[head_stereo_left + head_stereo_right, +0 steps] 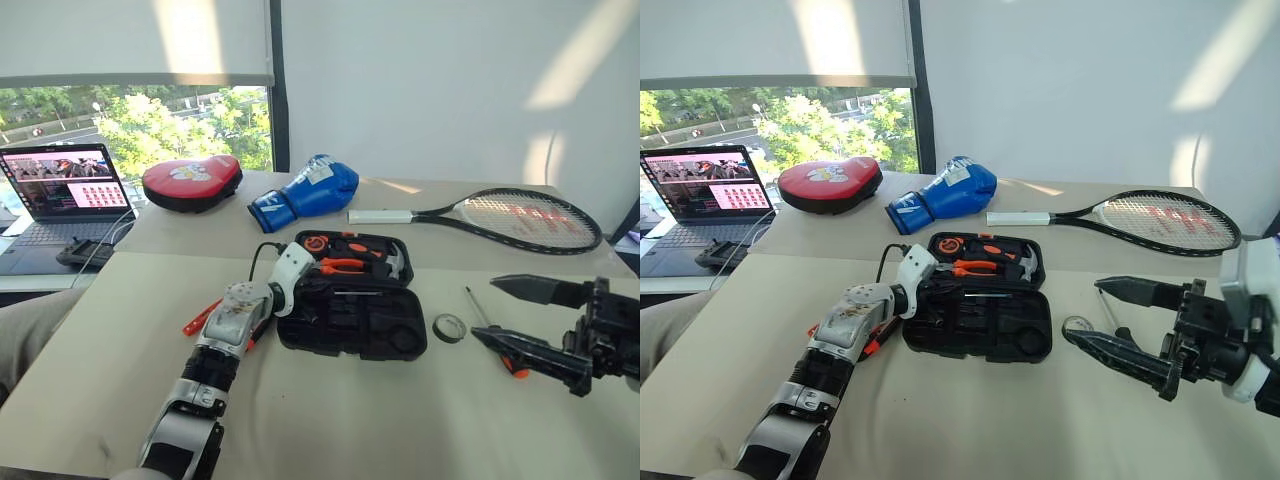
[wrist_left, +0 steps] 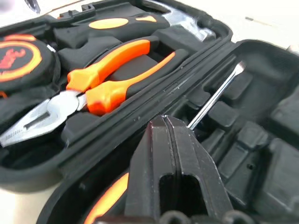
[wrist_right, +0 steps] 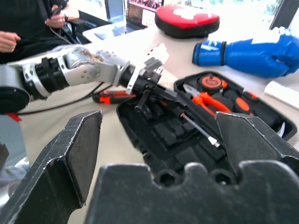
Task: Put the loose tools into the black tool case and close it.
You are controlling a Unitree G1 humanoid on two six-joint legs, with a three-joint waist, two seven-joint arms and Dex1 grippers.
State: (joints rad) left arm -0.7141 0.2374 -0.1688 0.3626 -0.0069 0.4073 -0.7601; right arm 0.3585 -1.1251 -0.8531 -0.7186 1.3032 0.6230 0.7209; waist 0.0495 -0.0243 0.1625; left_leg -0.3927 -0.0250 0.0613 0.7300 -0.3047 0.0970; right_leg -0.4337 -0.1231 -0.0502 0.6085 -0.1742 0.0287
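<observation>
Little can be read here. The round orange-and-black tape measure [image 2: 18,58] in the open tool case [image 2: 243,56] bears a mark that looks like the digit 3, with small print beside it too fine to read. The blue boxing glove [image 1: 305,190] has white marks on its cuff and a white patch on its back, the red pad [image 1: 192,180] carries a printed design, and the laptop [image 1: 65,190] screen shows content, but none of these can be made out as words.

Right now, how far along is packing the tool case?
One screwdriver lies in the open black tool case, where the left fingers are shut over its handle. Left out: tape roll, a screwdriver by the open right gripper, a tool left of the case, then closing.
</observation>
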